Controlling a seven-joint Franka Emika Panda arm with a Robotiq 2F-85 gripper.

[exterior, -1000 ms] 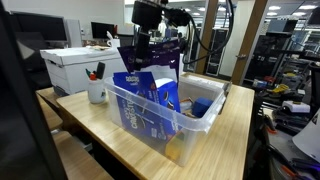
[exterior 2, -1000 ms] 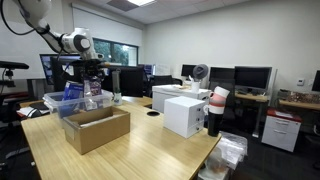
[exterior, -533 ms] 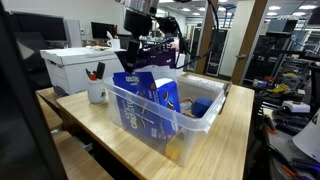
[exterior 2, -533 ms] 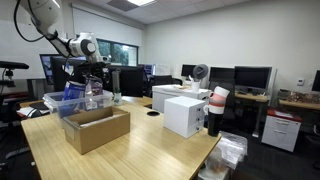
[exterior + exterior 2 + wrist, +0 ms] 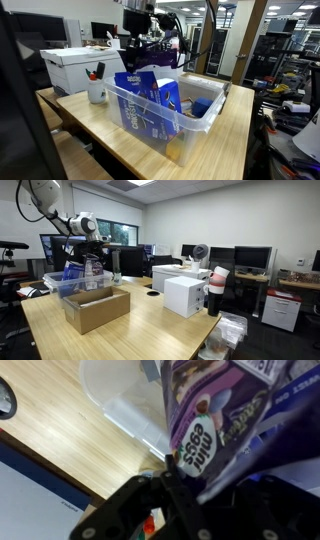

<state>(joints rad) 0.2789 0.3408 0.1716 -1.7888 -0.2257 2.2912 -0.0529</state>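
Note:
My gripper [image 5: 140, 46] [image 5: 89, 248] hangs over the far end of a clear plastic bin [image 5: 150, 128] [image 5: 62, 281] on a wooden table [image 5: 232, 140]. In the wrist view a purple bag of mini eggs [image 5: 222, 408] fills the gap between the black fingers [image 5: 160, 485], and my gripper [image 5: 208, 488] is partly open around its lower edge. The same purple bag [image 5: 164, 50] shows beside the gripper in an exterior view. Below, blue snack boxes [image 5: 137, 88] stand upright inside the bin.
A white box [image 5: 72, 66] and a mug with pens [image 5: 97, 93] stand beside the bin. An open cardboard box [image 5: 97, 308] and a white box [image 5: 183, 295] share the table. Office desks, monitors and chairs surround it.
The gripper moved down and sideways over the bin a second ago, and is still moving. Its jaws have come partly together around the purple bag.

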